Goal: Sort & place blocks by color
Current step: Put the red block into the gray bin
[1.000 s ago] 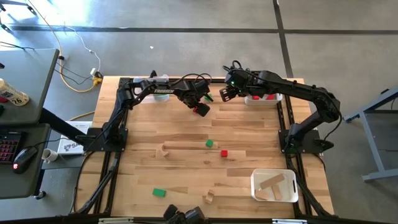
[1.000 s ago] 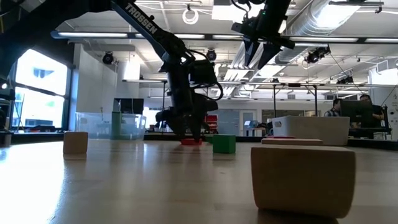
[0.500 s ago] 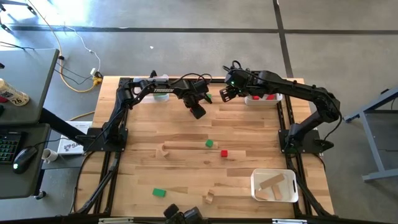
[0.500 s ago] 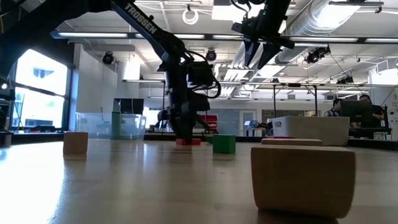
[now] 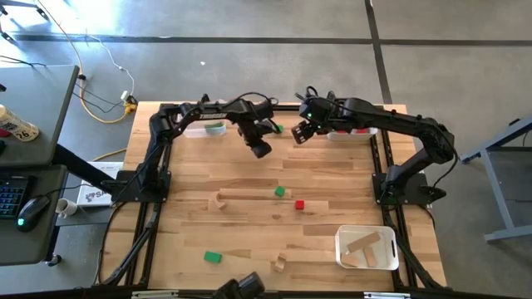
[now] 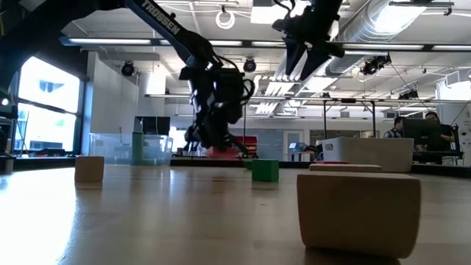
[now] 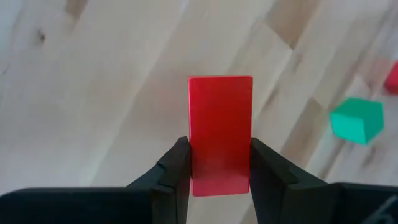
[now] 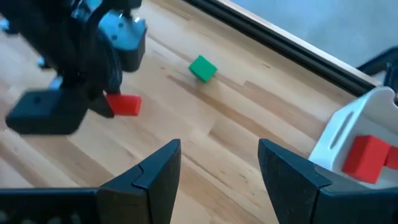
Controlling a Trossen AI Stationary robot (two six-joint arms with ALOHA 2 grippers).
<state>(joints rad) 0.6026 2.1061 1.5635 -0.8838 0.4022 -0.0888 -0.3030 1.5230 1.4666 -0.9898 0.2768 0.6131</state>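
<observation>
Left gripper (image 7: 219, 163) is clenched on a red bar (image 7: 219, 134) near the table's far edge; the hold takes only its lower end, so it may pivot loose. Right gripper (image 8: 217, 163) hangs released nearby.

A red bar (image 7: 219, 134) hangs clear of the bench at the far middle, clamped between the fingers of the left end effector (image 5: 260, 149). Just beside it to the right, a green cube (image 8: 202, 68) lies on the bench. At mid-bench sit a green cube (image 5: 280, 192) and a red cube (image 5: 299, 204), close together, with a plain wood piece (image 5: 220, 200) to their left. Near the front edge lie a green block (image 5: 213, 257) and a plain wood piece (image 5: 279, 263).
</observation>
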